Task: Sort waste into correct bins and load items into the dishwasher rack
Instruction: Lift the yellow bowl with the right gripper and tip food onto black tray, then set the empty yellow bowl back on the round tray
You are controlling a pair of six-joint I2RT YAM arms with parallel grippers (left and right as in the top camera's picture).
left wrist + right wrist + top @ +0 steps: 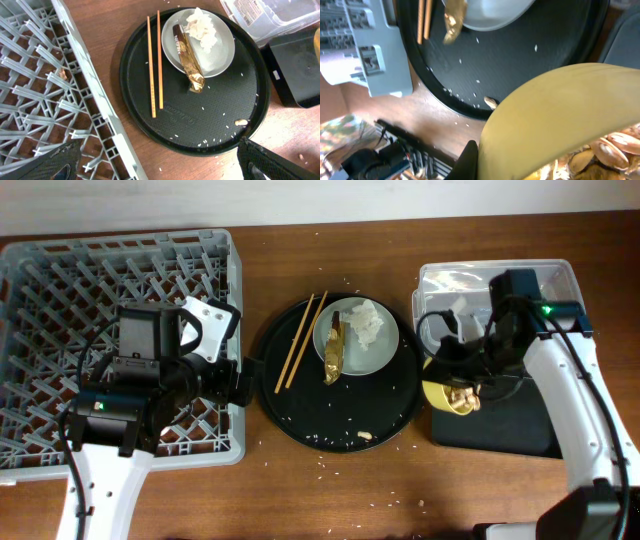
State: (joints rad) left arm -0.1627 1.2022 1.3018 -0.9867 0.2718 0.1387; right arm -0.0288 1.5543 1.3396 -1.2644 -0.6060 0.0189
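**tabletop_tom:** Right end effector (468, 375) is clenched on the small yellow bowl (450, 396), tipped just right of the round black tray (300, 415), above the shallow black bin (500, 428). Left end effector (233, 348) is spread wide and empty, just left of that tray, at the dishwasher rack (60, 330) edge.

**rackrat:** So early days, I'd say. The rack looks bare. On the round tray the plate (220, 55) carries the napkin (202, 27) and foil wrapper (187, 57), with the chopsticks (155, 65) beside it.

**tabletop_tom:** Yep. The right wrist and overhead both show brownish scraps (600, 155) in the bowl, not dumped yet. Overhead and the left wrist both catch the clear tub (500, 278), up and right of the tray.
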